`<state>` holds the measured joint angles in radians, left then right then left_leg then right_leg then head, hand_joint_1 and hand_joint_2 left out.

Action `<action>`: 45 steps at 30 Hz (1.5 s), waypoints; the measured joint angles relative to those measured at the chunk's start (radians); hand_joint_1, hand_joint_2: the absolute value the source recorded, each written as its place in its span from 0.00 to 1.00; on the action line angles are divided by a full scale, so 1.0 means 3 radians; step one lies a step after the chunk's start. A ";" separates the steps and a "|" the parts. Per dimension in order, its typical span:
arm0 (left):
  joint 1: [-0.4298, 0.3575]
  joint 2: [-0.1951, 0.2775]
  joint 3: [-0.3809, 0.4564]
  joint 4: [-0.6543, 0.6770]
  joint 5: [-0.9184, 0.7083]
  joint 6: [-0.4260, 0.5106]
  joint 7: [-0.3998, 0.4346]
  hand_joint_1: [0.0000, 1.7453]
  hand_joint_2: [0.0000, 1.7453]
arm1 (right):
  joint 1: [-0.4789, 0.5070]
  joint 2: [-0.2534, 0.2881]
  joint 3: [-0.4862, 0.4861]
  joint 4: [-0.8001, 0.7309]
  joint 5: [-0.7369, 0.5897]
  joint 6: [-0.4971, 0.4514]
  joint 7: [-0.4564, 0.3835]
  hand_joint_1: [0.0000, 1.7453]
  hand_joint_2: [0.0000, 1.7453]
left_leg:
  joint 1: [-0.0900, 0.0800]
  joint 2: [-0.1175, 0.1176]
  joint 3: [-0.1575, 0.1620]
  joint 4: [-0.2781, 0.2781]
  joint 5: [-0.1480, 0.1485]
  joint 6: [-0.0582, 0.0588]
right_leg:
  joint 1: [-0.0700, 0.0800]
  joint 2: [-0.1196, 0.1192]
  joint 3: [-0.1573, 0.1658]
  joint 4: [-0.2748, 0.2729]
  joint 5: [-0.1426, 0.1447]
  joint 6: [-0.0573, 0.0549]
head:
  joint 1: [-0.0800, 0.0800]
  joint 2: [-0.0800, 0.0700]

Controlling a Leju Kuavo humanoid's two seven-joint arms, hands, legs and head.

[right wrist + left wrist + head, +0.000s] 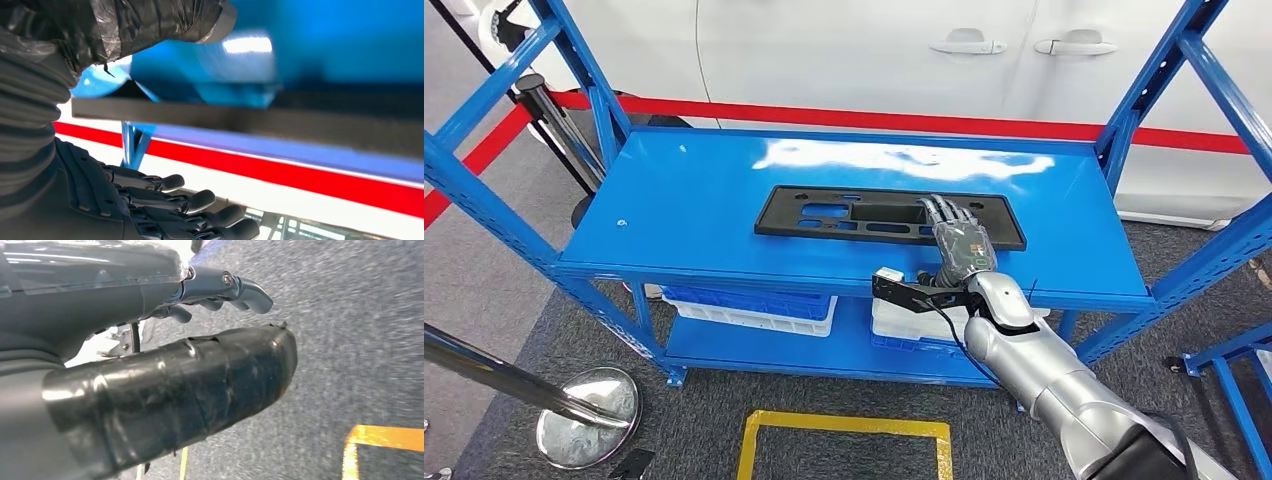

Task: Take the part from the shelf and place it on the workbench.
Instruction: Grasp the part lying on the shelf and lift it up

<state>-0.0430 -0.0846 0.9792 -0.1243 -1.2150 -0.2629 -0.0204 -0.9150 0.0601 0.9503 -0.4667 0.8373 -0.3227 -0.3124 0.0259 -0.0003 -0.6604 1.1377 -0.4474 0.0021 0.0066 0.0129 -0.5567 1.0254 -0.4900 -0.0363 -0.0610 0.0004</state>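
Right now the right hand [957, 240] lies over the right end of the part [824, 214], a long flat black plate with cut-outs that rests on the top board of the blue shelf [684, 230]. In the head view its fingers [944, 210] stretch forward across the plate; in the right wrist view the dark edge of the plate runs between the taped thumb [150, 20] and the loosely curled fingers, with a gap on both sides. So the hand brackets the edge but is not clenched on it; I judge it as released, in the reaching step.

To do this well, the thumb and fingers should close squarely on the plate's rim before any lift. The plate is long and to be gripped near one end, so it will likely sag or swing; a firm, deep hold and a slow, level lift suit it, keeping the far end off the shelf uprights.

The left hand [220, 287] hangs over grey carpet, fingers open and holding nothing.
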 joint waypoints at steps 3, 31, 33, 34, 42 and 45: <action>-0.0004 0.0006 -0.0001 0.0000 -0.0008 -0.0003 -0.0004 0.00 0.00 | -0.0003 0.0016 0.0000 0.0003 0.0000 0.0015 0.0003 0.00 1.00 | -0.0032 -0.0003 0.0121 -0.0276 0.0046 0.0034 | 0.0013 0.0008 0.0014 0.0000 -0.0035 0.0033 | 0.0009 0.0000; -0.0047 0.0011 0.0001 -0.0005 0.0001 -0.0003 -0.0074 0.00 0.00 | 0.0082 0.0198 0.0178 0.0232 0.0258 0.0374 0.0199 1.00 1.00 | -0.0003 -0.0014 0.0487 -0.0466 -0.0208 -0.0006 | -0.0034 0.0013 -0.0263 0.0046 0.0186 0.0065 | 0.0017 0.0000; -0.0047 0.0011 0.0001 -0.0005 0.0003 -0.0005 -0.0085 0.00 0.00 | 0.0080 0.0215 0.0178 0.0243 0.0231 0.0367 0.0202 1.00 1.00 | -0.0003 -0.0014 0.0493 -0.0466 -0.0208 -0.0013 | -0.0033 0.0013 -0.0254 0.0046 0.0186 0.0065 | 0.0017 0.0000; -0.0047 0.0010 0.0001 -0.0005 0.0004 -0.0005 -0.0089 0.00 0.00 | 0.0079 0.0222 0.0178 0.0248 0.0219 0.0361 0.0204 1.00 1.00 | -0.0003 -0.0014 0.0496 -0.0467 -0.0208 -0.0017 | -0.0033 0.0013 -0.0250 0.0046 0.0187 0.0065 | 0.0017 0.0000; -0.0047 0.0010 0.0001 -0.0005 0.0011 -0.0005 -0.0093 0.00 0.00 | 0.0081 0.0259 0.0178 0.0265 0.0200 0.0343 0.0201 1.00 1.00 | -0.0007 -0.0014 0.0510 -0.0462 -0.0209 -0.0022 | -0.0037 0.0013 -0.0237 0.0043 0.0189 0.0065 | 0.0018 0.0000; -0.0047 0.0010 0.0001 -0.0005 0.0025 -0.0009 -0.0093 0.00 0.00 | 0.0083 0.0263 0.0178 0.0272 0.0192 0.0315 0.0193 1.00 1.00 | -0.0008 -0.0013 0.0510 -0.0460 -0.0211 -0.0024 | -0.0038 0.0013 -0.0236 0.0043 0.0189 0.0066 | 0.0018 0.0000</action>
<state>-0.0570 -0.0816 0.9796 -0.1259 -1.2076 -0.2655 -0.0484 -0.8902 0.1390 1.0037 -0.3852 0.8948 -0.2282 -0.2545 0.0233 -0.0042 -0.5075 0.9997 -0.5107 -0.0050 -0.0048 0.0169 -0.6275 1.0383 -0.4333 -0.0167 -0.0557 0.0004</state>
